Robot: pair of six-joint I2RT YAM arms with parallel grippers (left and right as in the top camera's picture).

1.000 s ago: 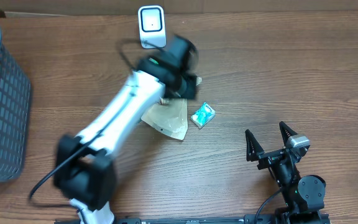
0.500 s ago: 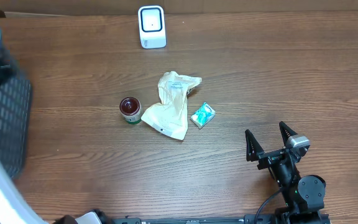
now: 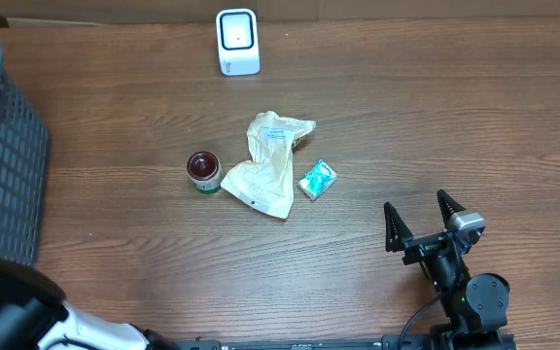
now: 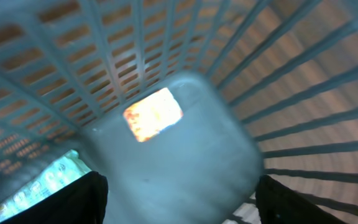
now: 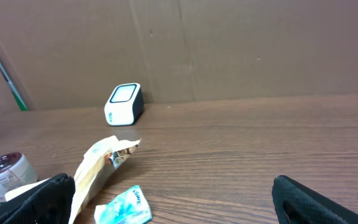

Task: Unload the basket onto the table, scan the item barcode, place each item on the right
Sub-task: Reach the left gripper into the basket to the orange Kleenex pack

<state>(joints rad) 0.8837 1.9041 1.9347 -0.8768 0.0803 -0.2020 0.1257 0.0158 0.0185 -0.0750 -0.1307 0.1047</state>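
Grey basket [image 3: 8, 165] holds a blurred pale box [image 4: 173, 149] and a teal packet [image 4: 36, 183]. Left end effector [image 4: 179, 196] over them, fingers apart. Right end effector [image 3: 422, 226] apart, empty.

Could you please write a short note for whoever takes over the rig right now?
Left gripper: open at the basket; a blurred pale item and a teal packet lie inside it.
Right gripper: open, empty, idle at the table's near right.
Scanner stands at the far edge; jar, cream pouch and teal packet lie mid-table, in no grip.
Done: seemingly two items binned. Left: scan those three.
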